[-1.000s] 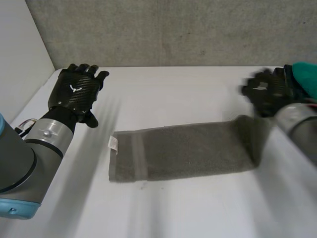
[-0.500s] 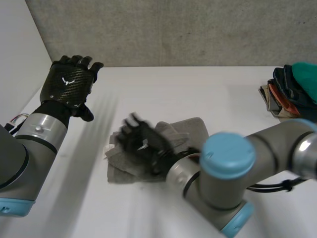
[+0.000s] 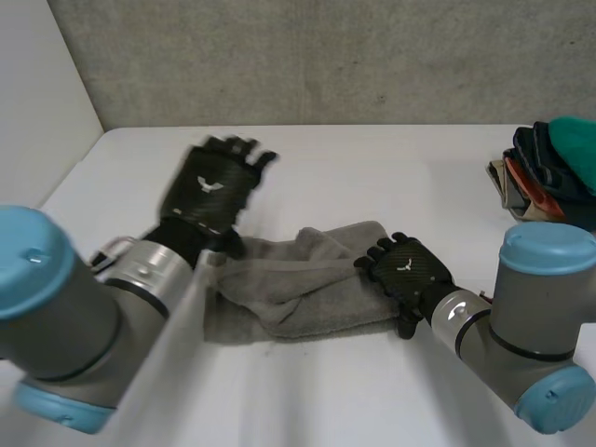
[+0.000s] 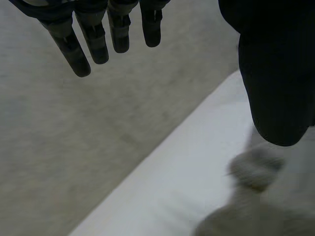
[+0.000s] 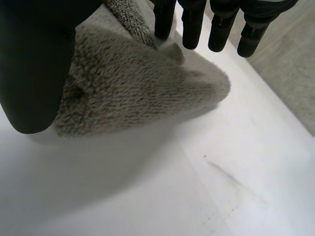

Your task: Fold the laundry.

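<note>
Here is the grey towel (image 3: 307, 284), lying rumpled in the middle of the white table (image 3: 372, 177). Its left end is flat. The rest is bunched, with a loose fold heaped across the top.

My left hand (image 3: 209, 186) hangs over the table just beyond the towel's far-left corner, palm down. From its wrist, the fingers (image 4: 93, 42) run straight and slightly apart and the thumb (image 4: 275, 73) stands off to one side. Nothing is between them and nothing is held. Past the fingertips I see the grey wall (image 4: 74, 147) and the table's far edge, and a blur of the towel below the thumb (too soft to read any detail).

My right hand (image 3: 402, 270) is at the towel's right end, low, with its back up and its palm over the cloth. From that wrist, the fingers (image 5: 192, 27) reach out straight over the fuzzy pile and the thumb (image 5: 34, 64) is held wide at the other side. Neither is curled into the fabric, so there is no pinch and no grasp. The towel's rounded edge pokes out beyond the fingertips onto bare table. Whether the palm actually presses the cloth, I cannot tell.

Far right, at the table's edge, sits a pile of clothes (image 3: 545, 172), dark layers with a teal piece on top, well apart from both hands.
</note>
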{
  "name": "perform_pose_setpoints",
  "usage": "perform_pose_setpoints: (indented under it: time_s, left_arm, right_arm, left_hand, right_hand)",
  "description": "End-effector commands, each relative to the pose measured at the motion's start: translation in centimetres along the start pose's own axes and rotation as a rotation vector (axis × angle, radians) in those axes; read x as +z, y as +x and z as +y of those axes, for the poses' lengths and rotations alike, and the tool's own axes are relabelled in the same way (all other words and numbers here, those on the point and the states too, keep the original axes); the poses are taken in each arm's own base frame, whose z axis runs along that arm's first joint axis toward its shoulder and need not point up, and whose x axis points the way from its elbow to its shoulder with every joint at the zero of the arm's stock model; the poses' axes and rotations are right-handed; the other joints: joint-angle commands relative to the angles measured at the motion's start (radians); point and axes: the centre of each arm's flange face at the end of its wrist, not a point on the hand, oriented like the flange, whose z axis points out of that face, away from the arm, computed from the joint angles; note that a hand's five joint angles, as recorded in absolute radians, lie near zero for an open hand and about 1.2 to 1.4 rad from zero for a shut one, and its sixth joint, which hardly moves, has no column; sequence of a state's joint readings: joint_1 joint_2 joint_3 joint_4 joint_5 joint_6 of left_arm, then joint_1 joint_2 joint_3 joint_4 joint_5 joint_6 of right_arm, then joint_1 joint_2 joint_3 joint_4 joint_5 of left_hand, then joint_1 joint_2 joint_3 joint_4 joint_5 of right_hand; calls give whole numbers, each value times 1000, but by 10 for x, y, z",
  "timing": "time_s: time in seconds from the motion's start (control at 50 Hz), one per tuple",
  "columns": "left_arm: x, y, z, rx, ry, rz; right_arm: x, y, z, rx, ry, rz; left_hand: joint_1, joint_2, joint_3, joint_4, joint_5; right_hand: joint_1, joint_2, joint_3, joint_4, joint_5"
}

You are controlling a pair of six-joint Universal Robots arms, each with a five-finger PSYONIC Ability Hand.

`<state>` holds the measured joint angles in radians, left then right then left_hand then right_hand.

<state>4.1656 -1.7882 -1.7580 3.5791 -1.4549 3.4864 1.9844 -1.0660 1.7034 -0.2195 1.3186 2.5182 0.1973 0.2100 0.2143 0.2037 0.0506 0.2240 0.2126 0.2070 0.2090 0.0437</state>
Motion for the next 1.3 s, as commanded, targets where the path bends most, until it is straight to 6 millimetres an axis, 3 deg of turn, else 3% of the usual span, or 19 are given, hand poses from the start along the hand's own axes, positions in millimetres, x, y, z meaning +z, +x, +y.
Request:
perform_pose_setpoints:
  time_s: [0.02, 0.1, 0.22, 0.3, 0.38, 0.44, 0.56, 0.74, 0.8, 0.92, 1.0, 1.12, 1.16, 1.22, 1.24, 1.3]
  left_arm:
    - [16, 51, 19, -69, -22, 164]
    - [27, 73, 34, -59, -43, 205]
    - [50, 80, 47, -60, -44, 199]
    - [63, 81, 69, -46, -98, 165]
    - [68, 65, 85, 34, -170, 37]
    - [70, 38, 94, 96, -229, -126]
    - [58, 8, 77, 105, -231, -219]
    - [30, 1, 68, 109, -258, -229]
    - [24, -7, 69, 108, -271, -249]
    - [9, -16, 68, 114, -293, -267]
    - [-4, -17, 60, 111, -293, -264]
    - [-23, -25, 30, 101, -221, -289]
    - [-24, -28, 22, 99, -198, -302]
    - [-26, -33, 9, 99, -156, -321]
    - [-26, -34, 7, 99, -150, -323]
    - [-26, -37, 1, 98, -131, -333]
  right_arm:
    - [-3, -3, -2, 9, 35, 16]
    - [-6, -8, -2, 14, 33, 5]
    - [-12, -9, -3, 10, 46, 17]
    - [-13, -9, -4, 7, 49, 25]
    - [-13, -8, -4, 8, 49, 27]
    - [-12, -8, -4, 7, 51, 26]
    - [-7, -5, -6, 1, 61, 35]
    - [1, 0, -4, 4, 58, 47]
    - [0, 1, -2, 6, 50, 49]
    - [-7, 4, -2, -3, 19, 67]
    - [-25, 7, -7, -43, -26, 82]
    - [-37, 31, 0, -226, -124, 129]
    - [-36, 37, -5, -289, -116, 151]
    - [-31, 40, -27, -389, -28, 189]
    - [-29, 30, -46, -434, 52, 187]
    - [-30, -3, -77, -490, 212, 138]
  left_hand:
    - [-1, -14, -18, -8, -29]
    - [7, -5, -10, 1, -20]
    - [31, 18, 14, 24, 3]
    - [43, 30, 26, 36, 15]
    - [195, 182, 178, 189, 167]
    - [192, 180, 175, 186, 165]
    - [143, 130, 126, 136, 115]
    - [87, 74, 70, 80, 59]
    - [87, 74, 70, 80, 59]
    - [84, 71, 67, 77, 56]
    - [46, 33, 29, 39, 18]
    - [28, 15, 11, 22, 0]
    - [28, 15, 11, 22, 0]
    - [28, 15, 11, 22, 0]
    - [28, 15, 11, 22, 0]
    - [25, 12, 8, 19, -3]
  right_hand:
    - [-24, -13, -8, -10, -19]
    - [-24, -13, -8, -10, -19]
    - [-24, -13, -8, -10, -19]
    - [-13, -1, 4, 2, -7]
    - [84, 95, 101, 99, 89]
    - [163, 174, 180, 178, 169]
    - [369, 380, 386, 384, 374]
    - [841, 852, 858, 856, 847]
    - [1161, 1172, 1177, 1175, 1166]
    - [1172, 1184, 1189, 1187, 1178]
    - [1172, 1184, 1189, 1187, 1178]
    - [1172, 1184, 1189, 1187, 1178]
    - [1172, 1184, 1189, 1187, 1178]
    - [1172, 1184, 1189, 1187, 1178]
    - [1172, 1184, 1189, 1187, 1178]
    - [1172, 1184, 1189, 1187, 1178]
